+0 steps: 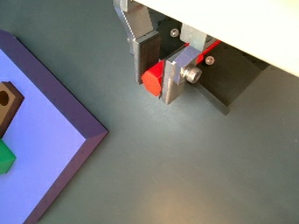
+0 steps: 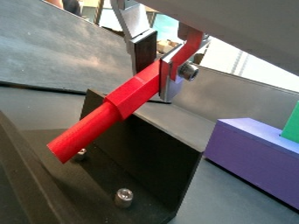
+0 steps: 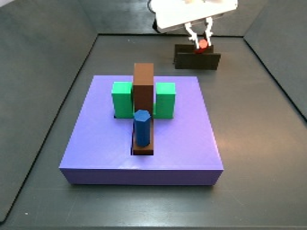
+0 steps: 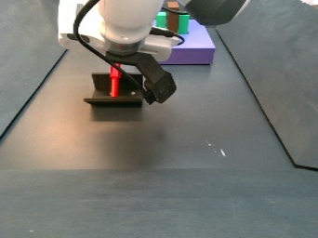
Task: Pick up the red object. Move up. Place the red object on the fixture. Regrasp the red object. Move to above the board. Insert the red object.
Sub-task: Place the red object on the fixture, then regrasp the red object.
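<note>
The hand (image 2: 170, 63) pinches the red object (image 2: 111, 109) between its two silver fingers (image 1: 174, 77), gripping the peg at one end so that most of its length juts out free from the pads. In a wrist view the red peg slants away from the fingers and down across the dark face of the fixture (image 2: 152, 166), its free end lying over the fixture's edge beside a small screw; whether that end touches the bracket cannot be told. In both side views the hand (image 3: 199, 38) hangs directly above the fixture (image 3: 197, 57), with the red object (image 4: 114, 80) standing between the fingers and reaching down into the open top of the dark bracket (image 4: 114, 97). The fixture stands on the grey floor (image 4: 162, 158), just below the hand. Farther off, well apart from the hand and the fixture, lies the board (image 3: 144, 144), a flat lavender slab; one of its corners shows beside the hand in a wrist view (image 1: 52, 131). On the board stand green blocks (image 3: 122, 99) on either side of a long brown bar (image 3: 144, 90), and at the end of the bar farthest from the hand a blue peg (image 3: 142, 128) stands upright.
</note>
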